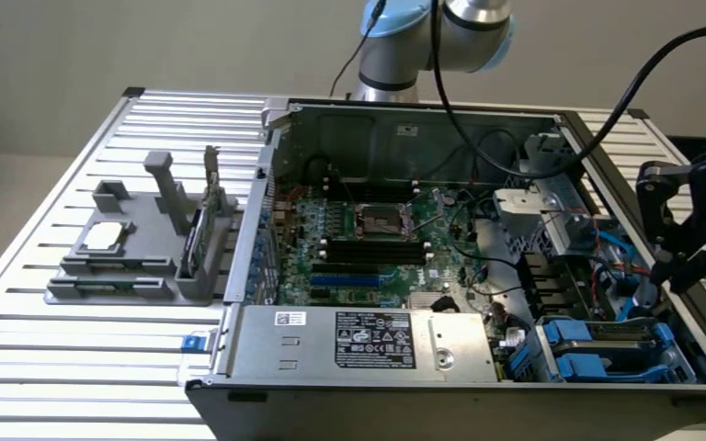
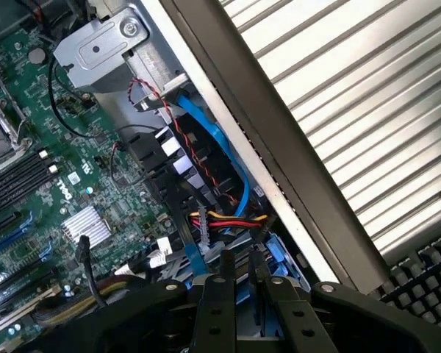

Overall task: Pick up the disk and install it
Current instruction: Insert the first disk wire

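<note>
Disk (image 1: 605, 342) in PC case (image 1: 451, 409), exterior view's near right, long axis across, sits just below end effector (image 1: 662, 276), set narrow; can't tell if gripping.

Arm (image 1: 437, 37) upright at the back, black pincer (image 1: 666, 272) low at the exterior view's right.

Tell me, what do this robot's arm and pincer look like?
The arm is a thick silver-grey tube with rounded joints capped in pale blue. A thick black cable loops in the air toward its working end. The pincer is matt black and blocky, dotted with small screw holes.
</note>
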`<action>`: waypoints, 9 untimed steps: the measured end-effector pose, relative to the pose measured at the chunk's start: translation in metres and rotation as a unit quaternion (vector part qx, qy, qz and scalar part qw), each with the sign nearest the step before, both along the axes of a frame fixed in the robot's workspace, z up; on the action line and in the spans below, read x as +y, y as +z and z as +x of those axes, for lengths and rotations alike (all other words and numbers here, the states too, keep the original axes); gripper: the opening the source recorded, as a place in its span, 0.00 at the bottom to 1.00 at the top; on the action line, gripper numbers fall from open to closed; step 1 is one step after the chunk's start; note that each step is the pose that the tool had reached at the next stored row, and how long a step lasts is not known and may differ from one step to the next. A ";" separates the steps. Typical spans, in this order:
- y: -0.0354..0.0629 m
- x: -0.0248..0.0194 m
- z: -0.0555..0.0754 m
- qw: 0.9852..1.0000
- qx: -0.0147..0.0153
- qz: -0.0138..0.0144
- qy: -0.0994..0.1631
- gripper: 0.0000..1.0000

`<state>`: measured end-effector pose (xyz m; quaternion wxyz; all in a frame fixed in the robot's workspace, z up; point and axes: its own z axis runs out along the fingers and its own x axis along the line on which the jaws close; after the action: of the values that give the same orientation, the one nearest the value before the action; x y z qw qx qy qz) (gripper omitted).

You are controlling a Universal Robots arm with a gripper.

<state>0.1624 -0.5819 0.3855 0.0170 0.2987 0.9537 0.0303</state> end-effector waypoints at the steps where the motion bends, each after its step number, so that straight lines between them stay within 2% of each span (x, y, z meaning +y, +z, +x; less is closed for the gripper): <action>1: -0.0003 -0.0001 0.000 1.000 0.000 0.000 -0.006 0.22; 9: -0.0030 -0.0008 0.000 0.999 0.000 0.000 -0.049 0.22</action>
<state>0.1624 -0.5826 0.3825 0.0184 0.3454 0.9378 0.0295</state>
